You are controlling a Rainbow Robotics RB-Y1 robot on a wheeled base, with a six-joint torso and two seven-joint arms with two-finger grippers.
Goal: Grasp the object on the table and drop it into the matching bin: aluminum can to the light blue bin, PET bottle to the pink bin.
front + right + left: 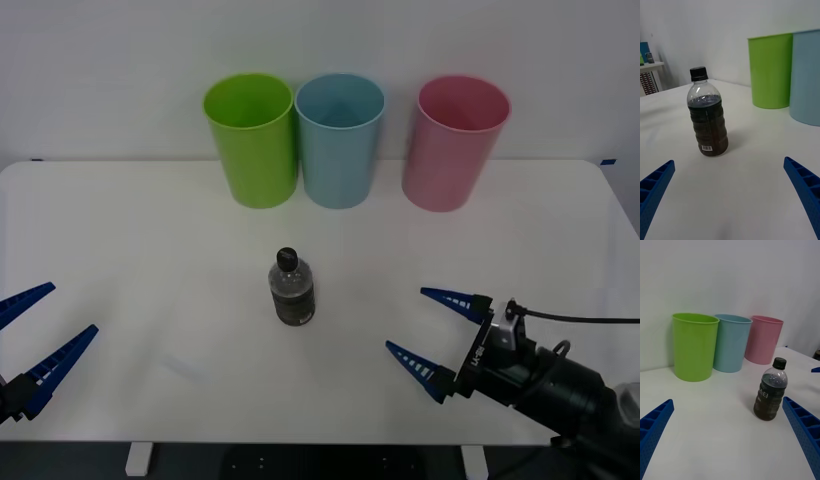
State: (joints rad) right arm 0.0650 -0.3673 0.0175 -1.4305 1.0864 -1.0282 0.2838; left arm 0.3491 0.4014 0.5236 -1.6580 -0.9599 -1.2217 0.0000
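The PET bottle [292, 289] is standing upright near the middle of the white worktop [140, 250], its black screw cap on and dark liquid filling most of its ribbed body. Nothing is touching it.

Along the far edge of the worktop three tall round bins are standing in a row. The lime green bin [251, 139] is sitting farthest to the robot's left, the light blue bin [340, 139] is standing just beside it, so close that the two are almost touching, and the pink bin [455, 142] is standing a little apart on the robot's right. All three are well behind the bottle.

The right gripper [431, 333] is hovering low over the worktop at the robot's near right, pointing toward the bottle, with its blue ribbed jaws spread wide and holding nothing. In the right wrist view the bottle [708, 116] is standing ahead of the two fingers [655, 187], nearer to one of them, with the green and light blue bins behind it.

The left gripper [40, 335] is sitting at the near left edge of the worktop, well apart from the bottle, its jaws also spread wide and empty. From its wrist camera the bottle [770, 390] is showing close to one finger [803, 429], in front of the row of three bins.
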